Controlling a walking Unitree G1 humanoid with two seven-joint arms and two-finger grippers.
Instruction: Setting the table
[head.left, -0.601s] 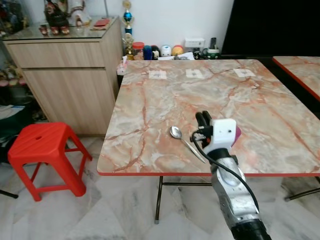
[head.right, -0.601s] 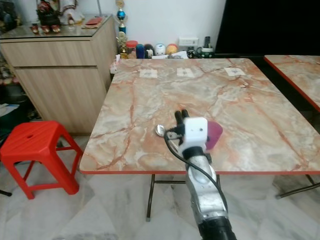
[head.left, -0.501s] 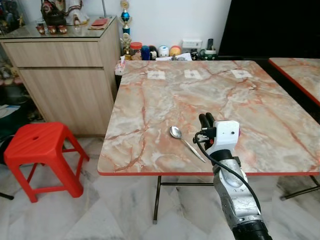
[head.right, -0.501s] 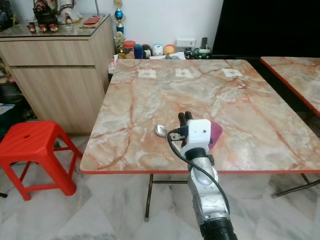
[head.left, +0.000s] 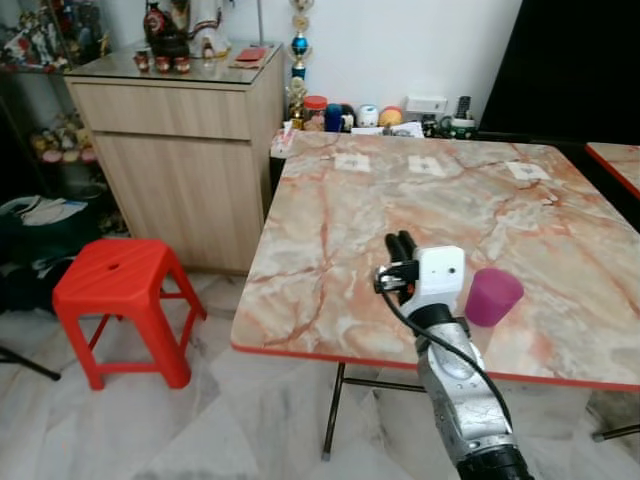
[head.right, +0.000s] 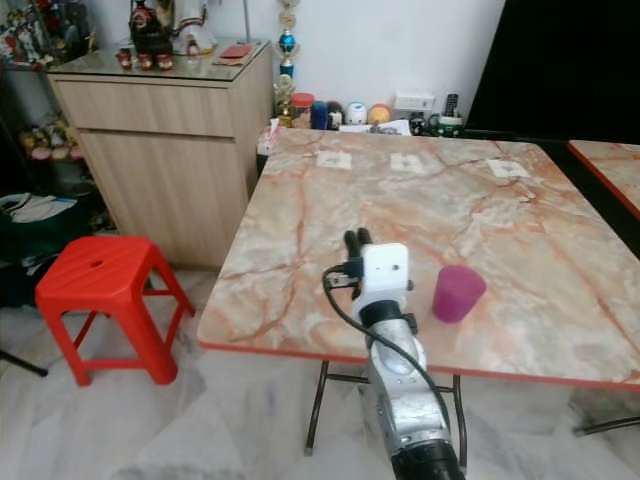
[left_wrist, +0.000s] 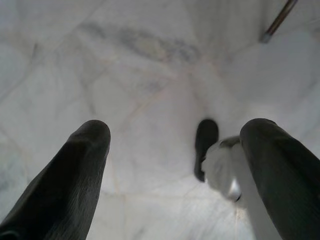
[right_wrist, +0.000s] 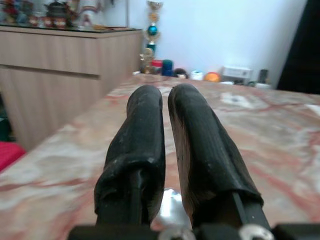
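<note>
- The right gripper (head.left: 402, 243) is raised over the near part of the table (head.left: 340, 210), its two black fingers (right_wrist: 145, 150) drawn together with only a slit between them and nothing held.
- The spoon (right_wrist: 170, 201) is mostly hidden: a shiny patch of it shows low between the fingers in the right wrist view, lying on the table beneath the gripper.
- A purple cup (head.left: 492, 296) stands on the table just right of the right gripper, near the near edge.
- The left gripper (left_wrist: 175, 165) hangs over the marble floor (left_wrist: 125, 65), its fingers spread wide and empty; a dark foot-like shape below it is hard to make out.
- The table's near edge (head.left: 300, 352) has a red rim; the far part of the top is mostly bare.
- A red stool (head.left: 125, 290) stands on the floor to the left, well apart from the table, with a wooden cabinet (head.left: 180, 150) behind it.
- Small jars and objects (head.left: 345, 115) line the far edge, too small to tell.
</note>
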